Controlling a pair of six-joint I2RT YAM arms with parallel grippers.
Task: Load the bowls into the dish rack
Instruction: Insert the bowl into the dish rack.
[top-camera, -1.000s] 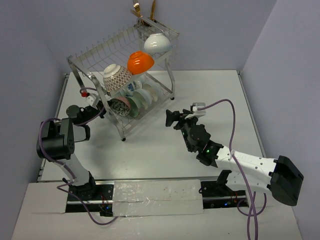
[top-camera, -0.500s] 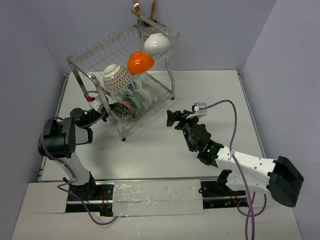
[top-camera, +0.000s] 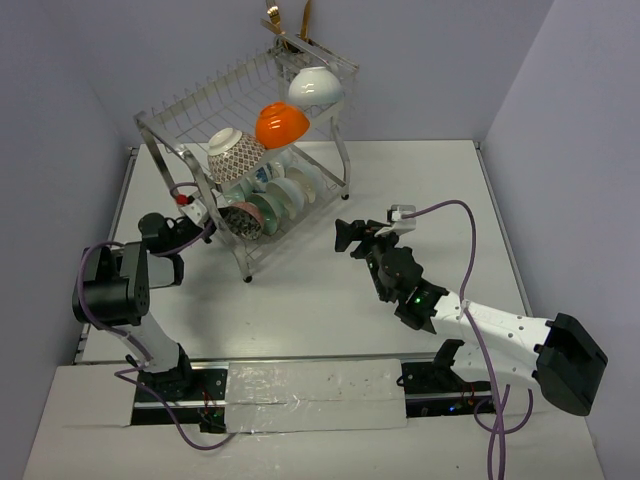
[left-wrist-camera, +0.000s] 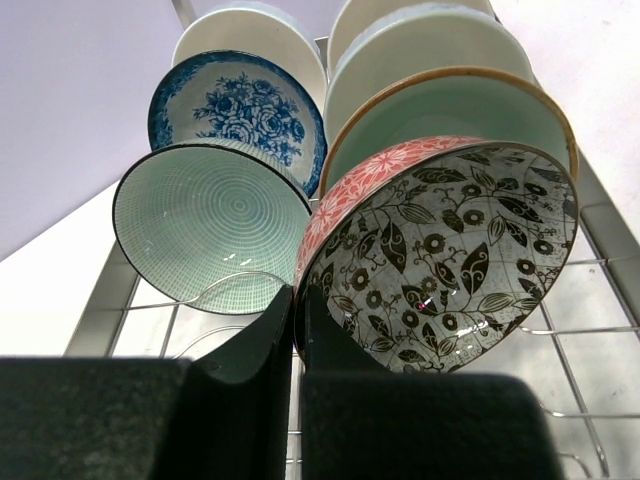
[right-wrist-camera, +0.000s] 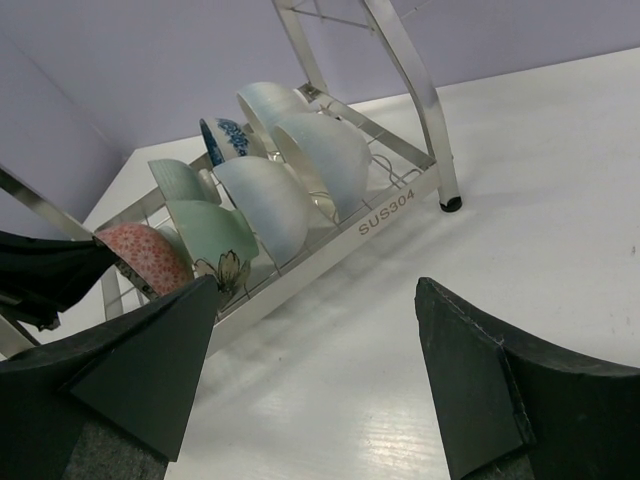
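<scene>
The right gripper (right-wrist-camera: 318, 298) hangs well above the bare table (top-camera: 300, 310) in front of the dish rack (top-camera: 236, 246), jaws wide apart and holding nothing. It plays no part in the present step. The left gripper (left-wrist-camera: 297, 305) is at the near-left end of the rack's lower tier, jaws almost together and pinched on the lower rim of the leaf-patterned bowl (left-wrist-camera: 450, 260). That bowl stands on edge at the front of its row and leans against the green bowl (left-wrist-camera: 470, 110) behind it. The ribbed teal bowl (left-wrist-camera: 210, 225) is just beside it, with the blue floral bowl (left-wrist-camera: 240, 105) further back. On the upper tier are a brown-patterned bowl (top-camera: 235, 153), the orange bowl (top-camera: 280, 125) and a white bowl (top-camera: 315, 87), with the gold cutlery (top-camera: 285, 20) at the far corner. Every bowl in view is in the rack, so loading appears close to complete. The main risk is at release. If the rim is not seated behind a wire, the front bowl could tip or roll off the open near end. A skewed withdrawal could drag the rim or knock the teal neighbour. Whether the rim is seated cannot be confirmed from these views.
</scene>
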